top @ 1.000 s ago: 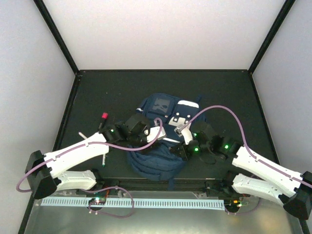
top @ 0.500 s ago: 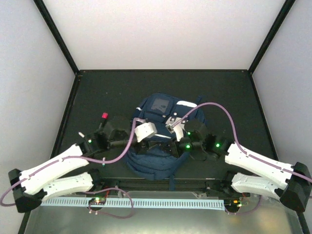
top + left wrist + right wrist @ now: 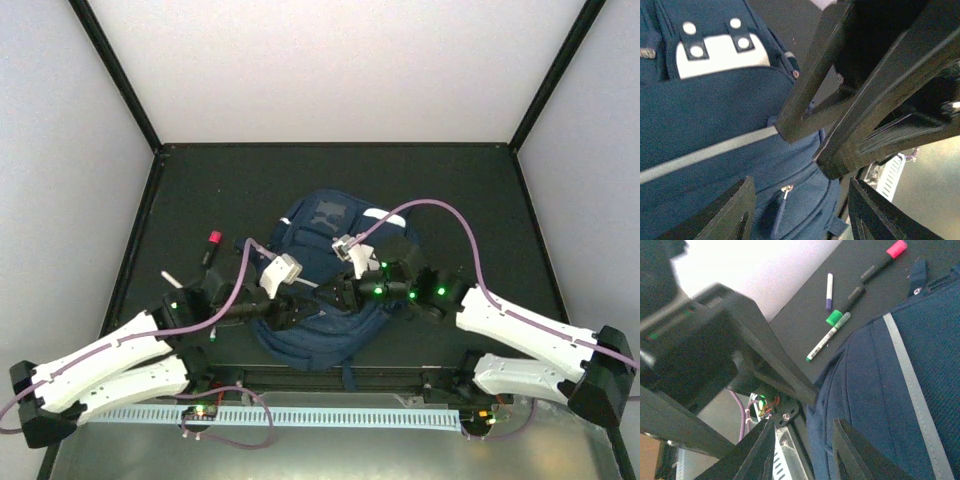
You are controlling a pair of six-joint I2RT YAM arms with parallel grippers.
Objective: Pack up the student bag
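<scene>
Four pens lie loose on the dark table (image 3: 800,315), well off to the left of the left claw (image 3: 308,303): a pink-capped marker (image 3: 888,253), a green-capped black marker (image 3: 854,294), a green-tipped white pen (image 3: 827,337) and a purple-ended pen (image 3: 829,290).

the overhead view is lit softly and evenly from above. the pale walls (image 3: 340,70) beyond the left claw (image 3: 303,306) and right claw (image 3: 336,294) are bright, nearly washed out, while the dark tabletop (image 3: 230,180) swallows light and shows hardly any shadow. small green lamps (image 3: 376,292) glow behind the right claw. in the left wrist view the claw's fingers (image 3: 735,212) are dim and soft, the black arm (image 3: 880,85) just above them is blurred, and the bag (image 3: 700,115) beyond is fairly sharp. in the right wrist view the wall far above the claw glares white, and the markers (image 3: 832,330) look crisp.
</scene>
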